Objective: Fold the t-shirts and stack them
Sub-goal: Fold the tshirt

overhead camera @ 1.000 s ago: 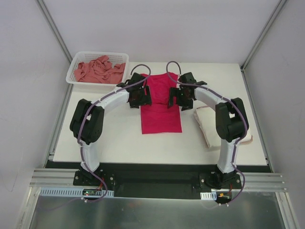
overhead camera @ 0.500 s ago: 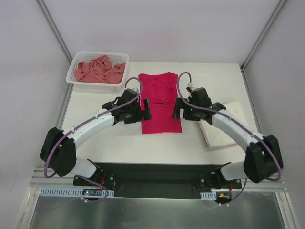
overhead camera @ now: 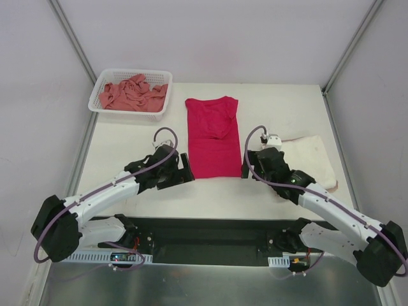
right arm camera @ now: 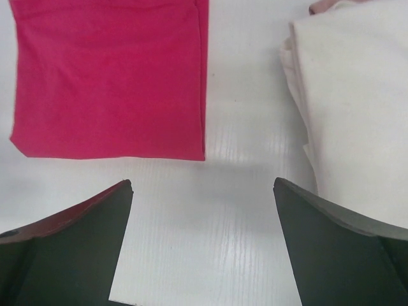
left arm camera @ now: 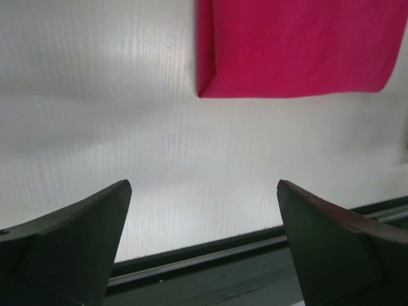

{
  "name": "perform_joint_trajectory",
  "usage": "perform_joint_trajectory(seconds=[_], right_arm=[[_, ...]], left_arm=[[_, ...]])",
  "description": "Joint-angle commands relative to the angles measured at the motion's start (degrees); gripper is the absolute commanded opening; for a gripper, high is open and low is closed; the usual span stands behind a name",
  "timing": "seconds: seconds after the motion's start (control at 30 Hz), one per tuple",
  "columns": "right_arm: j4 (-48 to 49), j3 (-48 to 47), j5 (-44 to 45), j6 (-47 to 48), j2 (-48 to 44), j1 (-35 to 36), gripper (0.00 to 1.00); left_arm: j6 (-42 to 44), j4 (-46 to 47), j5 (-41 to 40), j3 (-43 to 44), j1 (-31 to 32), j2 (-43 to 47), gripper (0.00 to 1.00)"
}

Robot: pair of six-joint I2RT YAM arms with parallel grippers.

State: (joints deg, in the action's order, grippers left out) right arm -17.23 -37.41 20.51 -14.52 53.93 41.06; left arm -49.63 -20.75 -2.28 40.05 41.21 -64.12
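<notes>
Both arms have pulled back toward you. A second ago they were stretched out over the chest of the bright magenta-red cotton t-shirt [overhead camera: 212, 137]. Now your left hand [overhead camera: 183, 172] sits low just outside the near-left corner of its hem, and your right hand [overhead camera: 248, 164] is just outside the near-right corner.

The shirt lies flat in the middle of the desk as a long narrow strip, sides tucked in and collar at the far end. Neither hand touches it. In both wrist views the jaws are spread wide with nothing between them: the left [left arm camera: 203, 191] looks down at the hem's corner, the right [right arm camera: 203, 188] at the opposite corner.

I read this as the side folds being finished and the hem-to-collar fold coming next, so line up on those two corners.

The folded cream-white cloth t-shirt [overhead camera: 309, 156] waits just right of your right hand. The dusty salmon-pink shirt [overhead camera: 132, 94] is crumpled in the white plastic mesh basket [overhead camera: 134, 71] at the far left.

The white desk [overhead camera: 127, 146] is smooth, finely ribbed and slightly glossy, so cloth may slide. Pale panels close in the cell on three sides.
</notes>
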Motion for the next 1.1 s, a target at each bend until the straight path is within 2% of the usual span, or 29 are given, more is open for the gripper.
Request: perform_joint_trajectory(seconds=[0.0,0.03,0.17,0.37,0.43,0.5,0.63,0.83,0.93,0.97,1.03,1.07], right_arm=[[0.4,-0.8,-1.0,-1.5,5.2,0.2,0.97],[0.4,-1.3,-1.3,-1.5,6.1,0.0,0.97],[-0.1,-3.1,-1.2,-1.2,8.5,0.2,0.97],[-1.7,-2.9,0.8,-1.2,9.5,0.2,0.97],[-2.6,-2.8,2.6,-1.6,9.8,0.2,0.97],[-2.9,-2.6,3.1,-1.8,10.2,0.0,0.97],[-1.9,-2.8,2.4,-2.3,11.5,0.1,0.97],[-2.1,-4.2,1.0,-2.7,13.7,0.0,0.97],[-2.2,-4.6,0.8,-3.2,15.1,-0.1,0.97],[-2.2,-5.0,0.4,-3.4,15.6,-0.2,0.97],[-2.3,-5.7,-0.5,-3.9,17.3,-0.5,0.98],[-2.2,-6.4,-1.8,-4.2,18.6,-0.8,0.99]], left_arm=[[-2.4,4.0,-4.8,0.5,0.0,-4.6,0.99],[-1.9,4.6,-5.3,1.2,-0.1,-7.0,0.97],[-1.4,6.4,-5.9,4.1,-2.6,-14.2,0.78],[-0.9,10.0,-0.7,6.9,-5.4,-23.8,0.57],[-0.8,10.2,0.4,7.8,-5.4,-26.2,0.44],[-0.7,10.7,1.9,7.8,-5.3,-27.8,0.40],[-1.4,12.4,6.1,6.6,-4.8,-29.6,0.36],[-2.6,12.6,6.1,3.9,-4.4,-27.6,0.32],[-2.9,12.6,6.9,3.2,-4.4,-26.5,0.18],[-2.9,12.7,6.9,3.1,-4.3,-26.3,0.10],[-3.0,12.9,7.1,3.1,-4.3,-26.1,0.01],[-2.8,13.1,7.4,3.2,-4.3,-26.0,0.00]])
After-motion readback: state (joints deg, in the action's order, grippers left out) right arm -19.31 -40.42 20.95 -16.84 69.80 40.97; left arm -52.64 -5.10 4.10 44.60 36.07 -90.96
